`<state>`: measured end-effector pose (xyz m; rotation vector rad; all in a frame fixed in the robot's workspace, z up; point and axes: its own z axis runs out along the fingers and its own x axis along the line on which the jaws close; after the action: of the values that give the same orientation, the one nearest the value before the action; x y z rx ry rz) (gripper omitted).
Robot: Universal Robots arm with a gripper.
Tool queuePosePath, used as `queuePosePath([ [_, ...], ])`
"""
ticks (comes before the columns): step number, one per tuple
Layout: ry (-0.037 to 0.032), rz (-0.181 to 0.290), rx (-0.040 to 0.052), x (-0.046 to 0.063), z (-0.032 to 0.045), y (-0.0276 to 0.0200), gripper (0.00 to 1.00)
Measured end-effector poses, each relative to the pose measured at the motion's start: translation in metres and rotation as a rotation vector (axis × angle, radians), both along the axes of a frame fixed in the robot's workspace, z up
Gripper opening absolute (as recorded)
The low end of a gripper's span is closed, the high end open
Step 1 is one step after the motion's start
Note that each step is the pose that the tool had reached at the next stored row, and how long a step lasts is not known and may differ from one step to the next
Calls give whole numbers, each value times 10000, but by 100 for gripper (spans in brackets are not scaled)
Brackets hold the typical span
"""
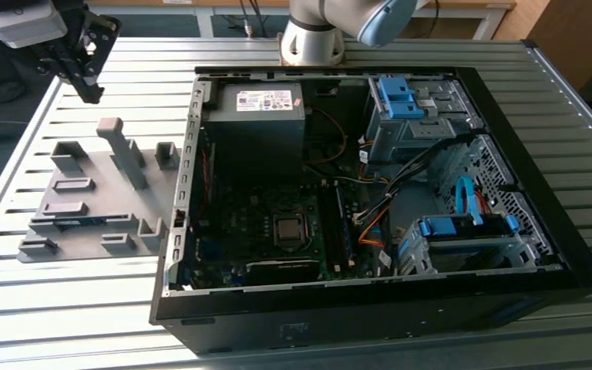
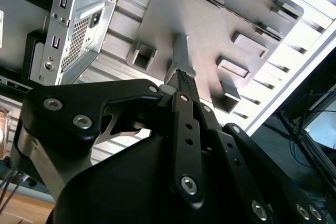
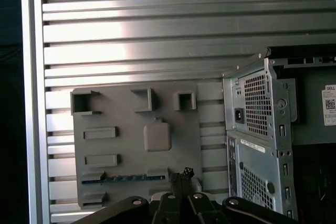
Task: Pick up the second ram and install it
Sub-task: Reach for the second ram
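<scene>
Blue-green flat 2nd ram stick [image 3: 118, 178] sits in grey plastic fixture plate [image 3: 131, 153] on slatted metal worktop [image 1: 70, 308]; my black tool [image 1: 92, 95] hovers above, closed, empty; pickup, install undone.

The exterior view looks steeply down from high over the counter [image 1: 70, 308], with the open computer case [image 1: 327, 324] centred and the grey holder plate [image 1: 95, 208] at its 9 o'clock. The first wrist view faces straight down past the gripper [image 3: 181, 177] from well above. The second wrist view peers obliquely along it, close. Both share the plate and the case's rear corner.
</scene>
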<state>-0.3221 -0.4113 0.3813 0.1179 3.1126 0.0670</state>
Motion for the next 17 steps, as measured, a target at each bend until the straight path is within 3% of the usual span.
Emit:
queuePosePath([
  [17, -1, -1, 0, -169, 0, 0, 11],
])
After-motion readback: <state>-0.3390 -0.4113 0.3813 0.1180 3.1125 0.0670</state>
